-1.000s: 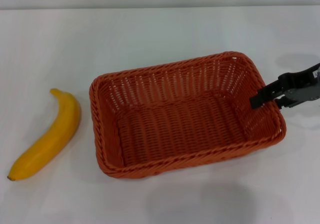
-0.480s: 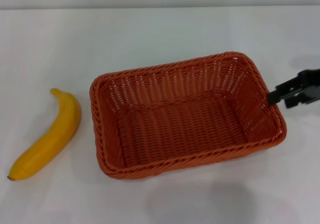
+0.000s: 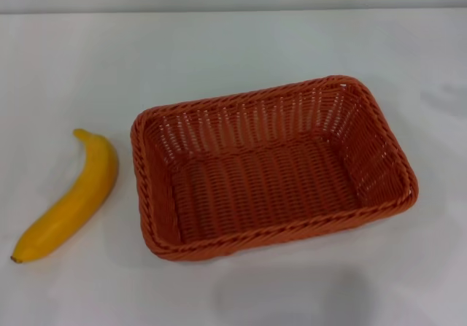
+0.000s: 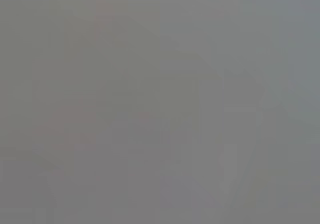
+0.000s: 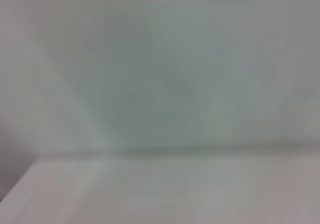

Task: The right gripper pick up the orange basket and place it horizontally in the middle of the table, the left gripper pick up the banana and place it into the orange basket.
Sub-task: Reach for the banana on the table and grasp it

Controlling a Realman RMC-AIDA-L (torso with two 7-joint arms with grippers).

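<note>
2 task things on show in the head view, and no gripper among them. Orange basket (image 3: 248,125) upright on the table (image 3: 219,49), open side up, long side running across the view with a slight skew, about mid-table and a little toward the robot's right; nothing inside. Judged as set down flat where the task wants it, with nothing touching rim or walls, so apparently free-standing and ready to receive. Banana (image 3: 73,198) flat on the table to the robot's left of the basket, near the short left wall but apart from it, stem end away from the robot, dark tip toward it; not yet in the basket. Handy placement for the left gripper, being on that arm's own side, with bare table all round for an approach from above. Neither the left gripper nor the right gripper visible in any of the 3 views, though both stand part open; cannot tell whether either carries anything; certainly nothing clamped on basket or banana. Head view alone gives the layout. Left wrist view offers only a flat grey blur, no table, basket or banana to be made out. Right wrist view offers pale blurred surfaces met by 1 faint line, possibly an edge, too vague to name; no task thing there either. Judged next step: the banana pick.
</note>
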